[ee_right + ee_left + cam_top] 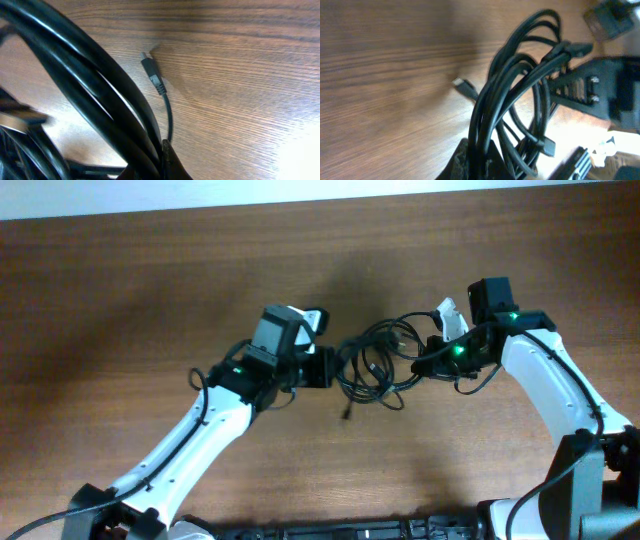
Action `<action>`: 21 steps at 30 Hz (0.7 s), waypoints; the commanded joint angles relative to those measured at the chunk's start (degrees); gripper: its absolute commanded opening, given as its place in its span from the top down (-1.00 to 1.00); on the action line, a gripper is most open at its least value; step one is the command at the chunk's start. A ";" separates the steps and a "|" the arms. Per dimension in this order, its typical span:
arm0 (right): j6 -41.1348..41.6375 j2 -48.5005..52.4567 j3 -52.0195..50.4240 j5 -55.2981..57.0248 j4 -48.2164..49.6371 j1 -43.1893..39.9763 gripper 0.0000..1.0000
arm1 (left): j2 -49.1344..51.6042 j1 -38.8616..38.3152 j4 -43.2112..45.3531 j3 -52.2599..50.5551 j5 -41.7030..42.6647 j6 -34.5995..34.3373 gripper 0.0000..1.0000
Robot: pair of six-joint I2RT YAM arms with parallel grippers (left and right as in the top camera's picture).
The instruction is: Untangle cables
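Our left end effector (322, 368) pinches the left edge of the tangled bundle of thin black cables (375, 365) on the brown wooden desk (150, 280). The right end effector (428, 362) pinches the bundle's right edge. We should draw apart slowly and let the loops slip free.

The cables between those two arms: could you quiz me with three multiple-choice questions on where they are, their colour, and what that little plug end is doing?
1. Where are the cables?
A. Between the left gripper and the right gripper
B. At the table's left edge
C. Hanging off the front

2. What colour are they?
A. White
B. Black
C. Red

3. The small plug is:
A. In a socket
B. Pinched by a gripper
C. Free, plugged into nothing

Answers: A, the overhead view shows the bundle spanning both grippers. B, every strand is black. C, the right wrist view shows its tip bare over the wood.
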 commanded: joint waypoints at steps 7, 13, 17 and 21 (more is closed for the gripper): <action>8.13 0.42 0.81 20.92 -3.52 -0.76 0.92 | -1.62 14.62 -1.53 1.18 -3.30 2.71 1.00; 12.70 0.42 0.81 27.78 -6.75 -0.74 0.92 | -1.62 21.64 -10.86 1.18 -9.70 2.71 0.91; 12.68 0.42 0.81 27.74 -6.73 -0.74 0.92 | -1.62 21.64 -11.17 1.18 -9.70 2.71 -0.35; 12.68 0.42 0.81 27.30 -6.75 -0.74 0.92 | -1.55 21.29 -11.34 1.16 -9.46 5.88 -0.56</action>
